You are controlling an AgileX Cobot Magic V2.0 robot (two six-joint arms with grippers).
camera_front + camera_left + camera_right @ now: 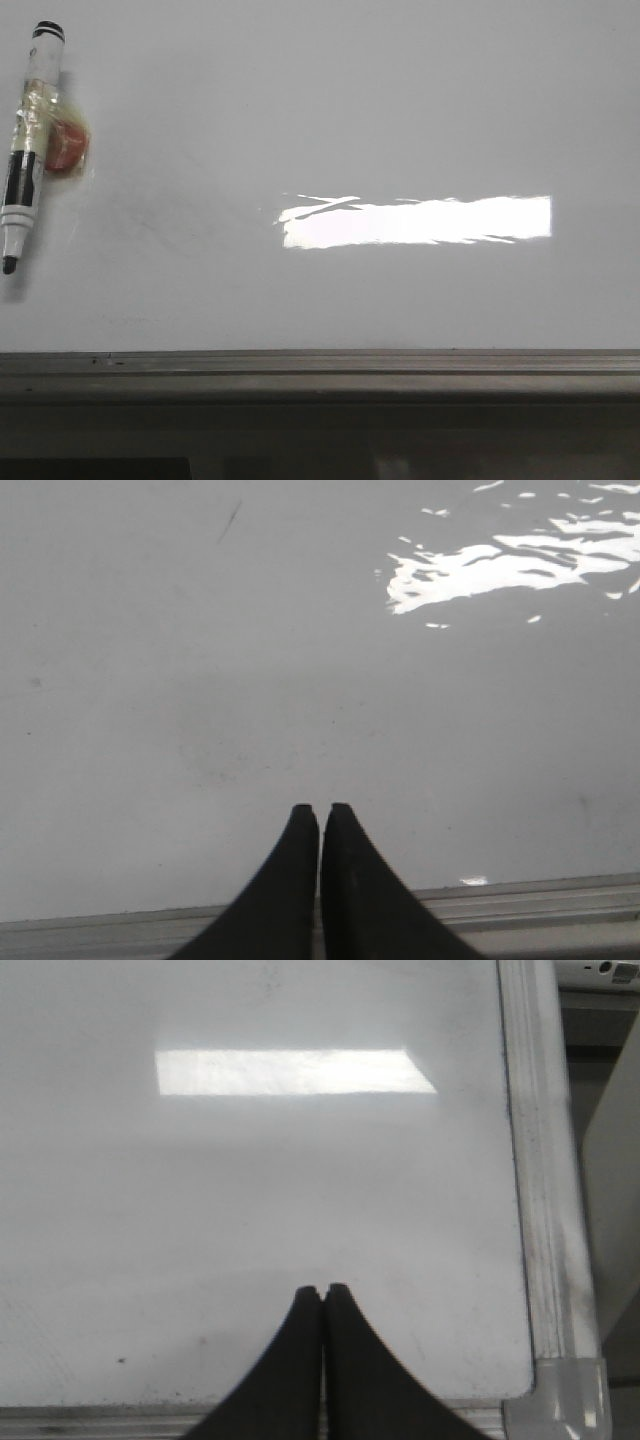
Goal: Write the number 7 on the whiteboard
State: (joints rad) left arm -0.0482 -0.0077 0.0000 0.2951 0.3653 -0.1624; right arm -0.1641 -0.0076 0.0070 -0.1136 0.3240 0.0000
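Whiteboard (400,120) bare, no 7 drawn yet. Marker (26,140) at nine o'clock, uncapped, tip toward six. Left end effector (320,812) and right end effector (322,1292) clenched, empty. Better opened wide, lowered squarely onto marker's mid-barrel.

Overhead light throws a bright rectangular glare across the glossy whiteboard (420,120), blown out to pure white in the front view and broken into ragged patches in the left wrist view. The rest of the board reads dim, flat grey, and all three pictures are soft and grainy. A faint shadow trails beside the marker (25,140).
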